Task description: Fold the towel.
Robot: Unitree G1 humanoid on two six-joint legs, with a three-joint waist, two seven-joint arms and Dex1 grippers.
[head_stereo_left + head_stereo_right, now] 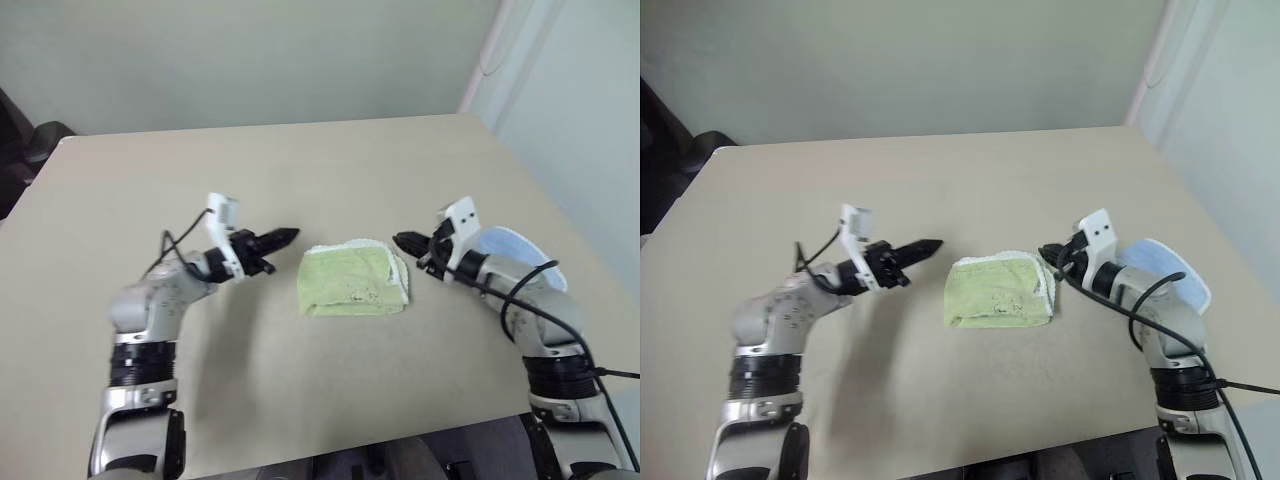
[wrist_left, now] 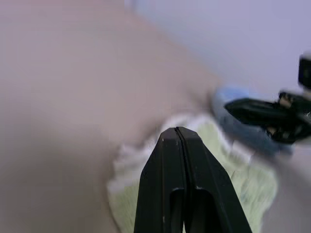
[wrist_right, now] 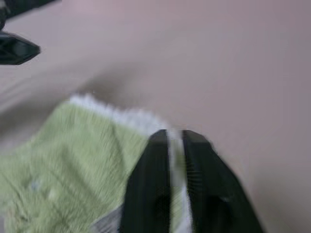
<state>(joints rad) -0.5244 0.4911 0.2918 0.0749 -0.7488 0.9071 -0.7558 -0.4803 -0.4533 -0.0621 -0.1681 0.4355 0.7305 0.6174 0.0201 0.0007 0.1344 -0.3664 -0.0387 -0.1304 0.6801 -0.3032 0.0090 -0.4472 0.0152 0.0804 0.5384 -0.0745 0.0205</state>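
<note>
Right now the light lime-green terry towel w/ white stitched edging (image 1: pixel 353 282) lies folded into a small, roughly rectangular bundle near the middle of the beige tabletop (image 1: pixel 300 180). White edge layers show along its far side and its robot-right side; a few small dark specks sit on the top face.

Left gripper (image 1: pixel 290 236), two black fingers, is held over the table just to the robot-left of the towel, apart from it, tips pointing toward the bundle. In the left wrist view its fingers (image 2: pixel 165 174) are pressed together w/ no gap and nothing between them, so it's closed and empty.

Right gripper (image 1: pixel 400 240) sits at the towel's robot-right far corner, tips very near the white edging; can't tell from the head views if it touches. In the right wrist view a narrow slit shows between its fingers (image 3: pixel 150 179), w/ white edging and green cloth visible through the slit, so it's parted a little. Whether any cloth is actually pinched there, can't tell.

A light blue dish (image 1: pixel 520 250) lies on the table beyond the right arm, toward the table's robot-right edge, partly hidden by the forearm. It's separate from the towel.

Black cables run along both forearms. Pale wall behind the table.
</note>
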